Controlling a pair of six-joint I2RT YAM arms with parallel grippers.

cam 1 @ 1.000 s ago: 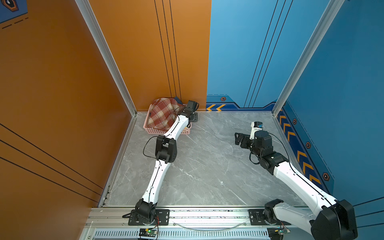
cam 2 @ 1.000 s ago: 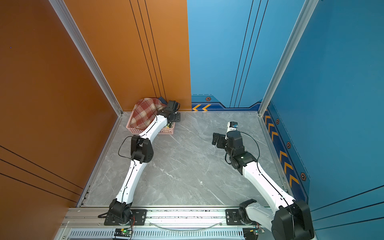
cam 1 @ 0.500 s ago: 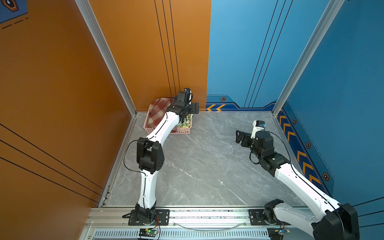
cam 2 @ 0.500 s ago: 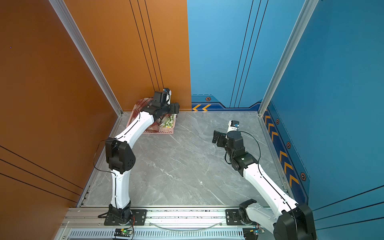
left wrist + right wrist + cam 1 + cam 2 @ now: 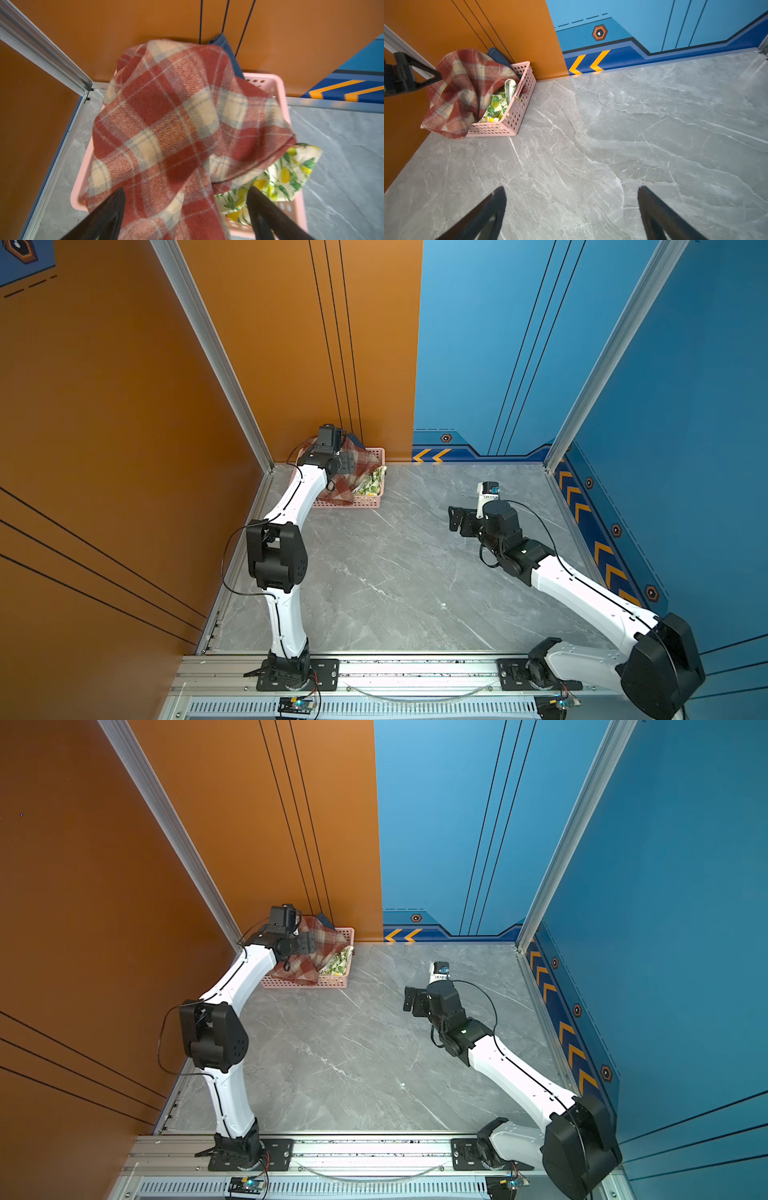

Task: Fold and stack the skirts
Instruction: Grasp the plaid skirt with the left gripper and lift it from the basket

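Grey marble tabletop (image 5: pixel 395 572) is showing no folded or stacked item, so I'm judging progress at approx. nil. All 3 pcs are sitting in the pink basket (image 5: pixel 512 116), far-left corner: plaid skirt (image 5: pixel 166 124) draping on top, lemon-print skirt (image 5: pixel 286 178) beneath, denim skirt (image 5: pixel 226 47) poking up at the back. L gripper (image 5: pixel 186 190) is hovering wide open over the plaid, clamping nothing; R gripper (image 5: pixel 571 189) is hovering wide open, empty, over mid-table.
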